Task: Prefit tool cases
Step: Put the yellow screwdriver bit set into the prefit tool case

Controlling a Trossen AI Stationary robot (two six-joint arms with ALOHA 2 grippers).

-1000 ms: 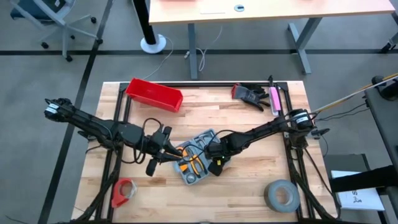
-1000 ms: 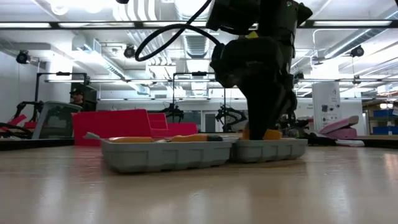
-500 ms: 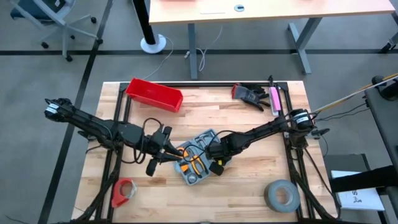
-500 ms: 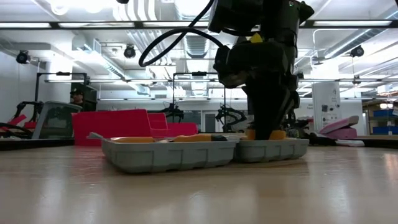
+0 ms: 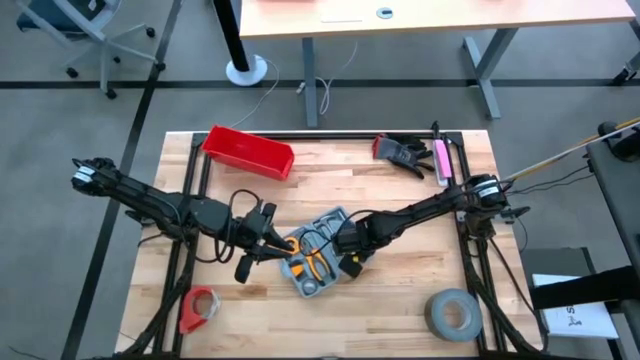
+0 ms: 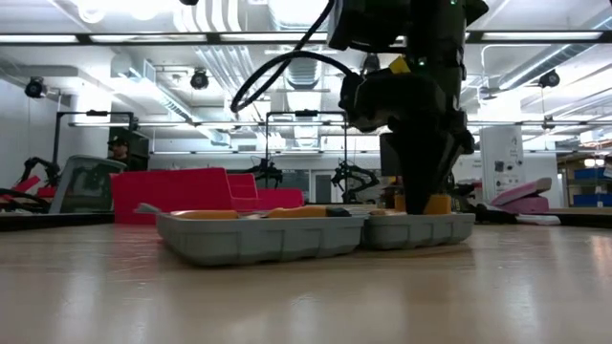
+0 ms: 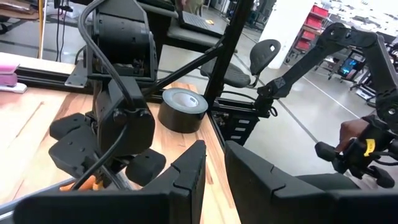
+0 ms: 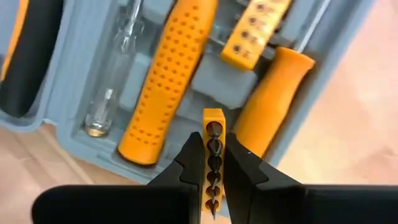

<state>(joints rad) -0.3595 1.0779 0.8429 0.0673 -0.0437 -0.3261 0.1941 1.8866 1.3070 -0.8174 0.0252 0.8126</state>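
Note:
The grey-blue tool case [image 5: 315,262] lies open and flat on the wooden table's middle, with orange-handled tools [image 8: 168,74] in its moulded recesses. My right gripper [image 8: 213,180] points down over the case's right half [image 6: 421,229], shut on a yellow bit holder [image 8: 213,134] with a row of screwdriver bits. My left gripper [image 7: 215,177] hovers level beside the case's left side [image 5: 272,238]. Only a narrow gap separates its fingers, and nothing is between them. My right gripper pinches the yellow bit holder's two long sides [image 8: 213,155] between its two fingers [image 8: 193,163]. It comes from above, with the fingers upright across the strip. The strip is held level over the case's recesses. I cannot tell whether it touches the case.
A red bin [image 5: 248,152] stands at the far left. Black gloves [image 5: 403,153] and a pink tool [image 5: 441,160] lie at the far right. A grey tape roll [image 5: 452,313] is at the near right and a small red roll [image 5: 198,308] at the near left.
My right gripper has tipped a little over the case's right half, and the yellow piece at its fingertips has shifted slightly with it. The case has stayed flat on the table.

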